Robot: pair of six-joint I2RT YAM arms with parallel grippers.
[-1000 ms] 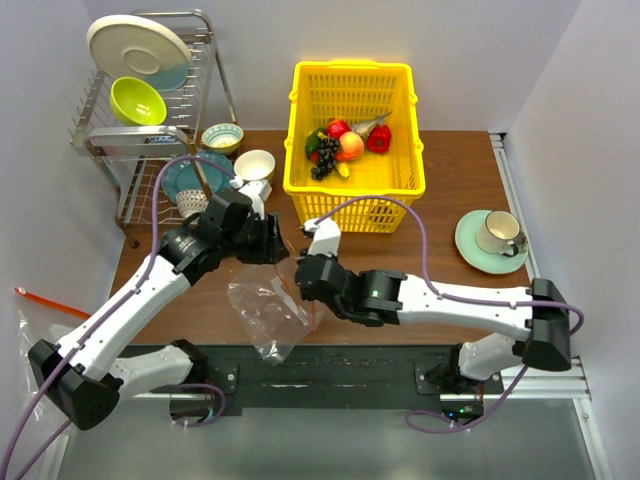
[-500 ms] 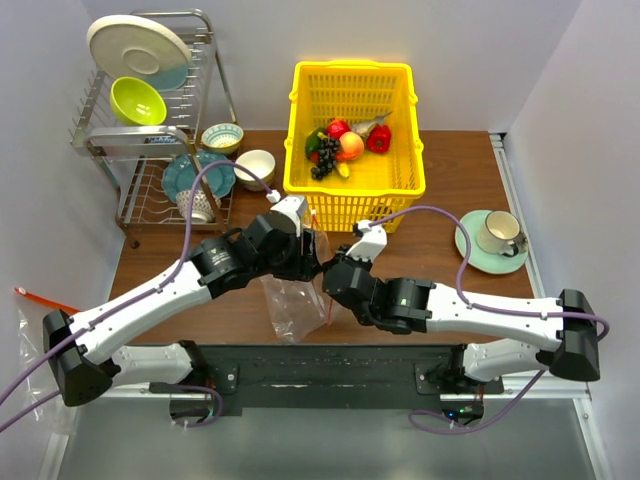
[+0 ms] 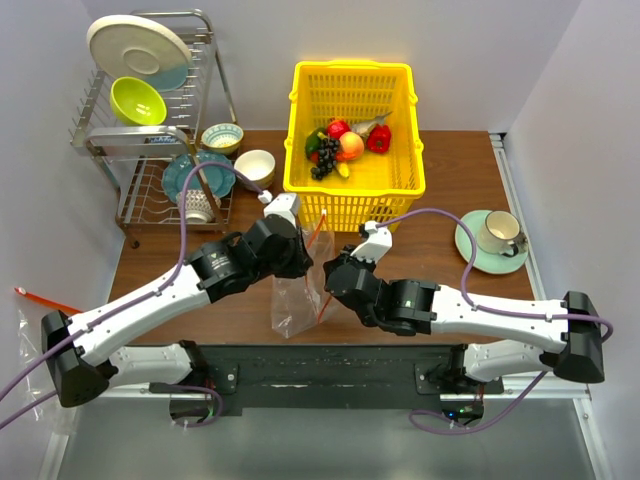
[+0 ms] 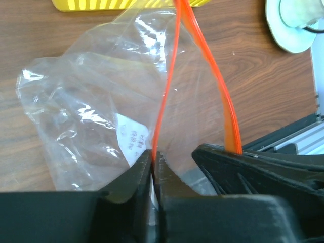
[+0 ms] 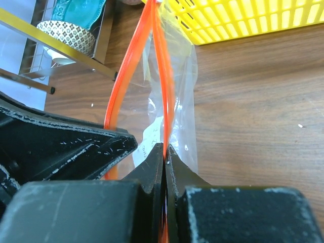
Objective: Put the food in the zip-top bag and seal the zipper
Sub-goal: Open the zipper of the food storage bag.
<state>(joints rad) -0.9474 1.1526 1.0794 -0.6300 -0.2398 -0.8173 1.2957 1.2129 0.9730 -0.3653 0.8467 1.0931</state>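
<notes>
Two orange zipper (image 4: 166, 86) strips are held parted at the crinkly clear zip-top bag (image 3: 295, 300) mouth, one pinched by the left fingers (image 4: 126, 190), one by the right fingers (image 5: 147, 179)

White shells along the left arm (image 3: 140, 300) and right arm (image 3: 500, 305), chunky black housings at the joints. Purple cable (image 3: 185, 220) looping off the left, a second purple cable (image 3: 430, 210) off the right. White camera mount (image 3: 281, 206) on each wrist. Up close, black angular fingers (image 5: 152, 169), matte, wedge-shaped, flecked with fine pale scratches.
</notes>
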